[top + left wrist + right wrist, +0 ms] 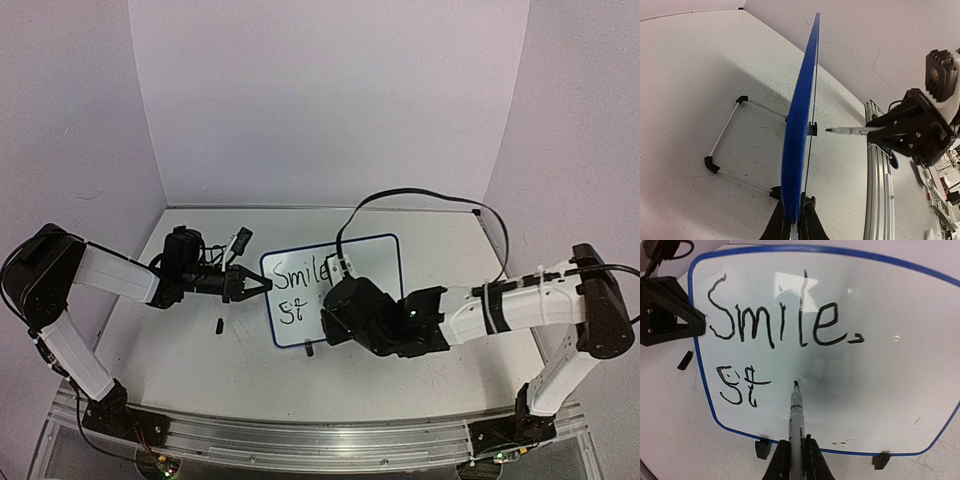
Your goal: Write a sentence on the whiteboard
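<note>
The whiteboard stands upright on the table, blue-rimmed; the left wrist view shows it edge-on. The sentence so reads "Smile." with "St" below it, also seen from above. My left gripper is shut on the board's left edge. My right gripper is shut on a grey marker. The marker's black tip points at the board just right of "St". In the left wrist view the marker stops a narrow gap short of the board face.
A small black cap lies on the table left of the board. A wire stand props the board from behind, and two black feet hold its lower edge. An aluminium rail runs along the near table edge.
</note>
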Robot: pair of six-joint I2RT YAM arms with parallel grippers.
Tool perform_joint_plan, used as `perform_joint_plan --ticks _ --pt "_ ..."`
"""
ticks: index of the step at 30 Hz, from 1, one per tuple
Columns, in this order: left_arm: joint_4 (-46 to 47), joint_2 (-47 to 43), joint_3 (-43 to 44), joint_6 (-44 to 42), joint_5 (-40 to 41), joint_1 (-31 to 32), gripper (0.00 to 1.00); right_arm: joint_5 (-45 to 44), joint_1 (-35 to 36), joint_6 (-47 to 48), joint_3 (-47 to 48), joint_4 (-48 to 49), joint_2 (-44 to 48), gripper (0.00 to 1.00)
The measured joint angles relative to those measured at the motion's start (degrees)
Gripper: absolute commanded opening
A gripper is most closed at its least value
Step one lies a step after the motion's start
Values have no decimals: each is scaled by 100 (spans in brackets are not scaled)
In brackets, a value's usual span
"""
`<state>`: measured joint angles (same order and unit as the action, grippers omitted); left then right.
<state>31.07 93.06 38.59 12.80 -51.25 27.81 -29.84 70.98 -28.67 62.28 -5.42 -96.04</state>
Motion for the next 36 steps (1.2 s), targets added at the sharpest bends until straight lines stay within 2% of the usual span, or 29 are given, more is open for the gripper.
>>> perform_joint_plan --ticks 4,11,15,36 --pt "-2 0 4 0 -1 0 0 210 -125 70 -176 294 437 0" --pt "-11 0 7 4 18 0 0 846 -194 249 17 446 -340 0" --pt "-11 0 9 0 5 0 0 1056 -156 305 17 456 -414 0" --pt "-23 2 19 0 7 0 0 639 -112 -107 19 97 -404 0"
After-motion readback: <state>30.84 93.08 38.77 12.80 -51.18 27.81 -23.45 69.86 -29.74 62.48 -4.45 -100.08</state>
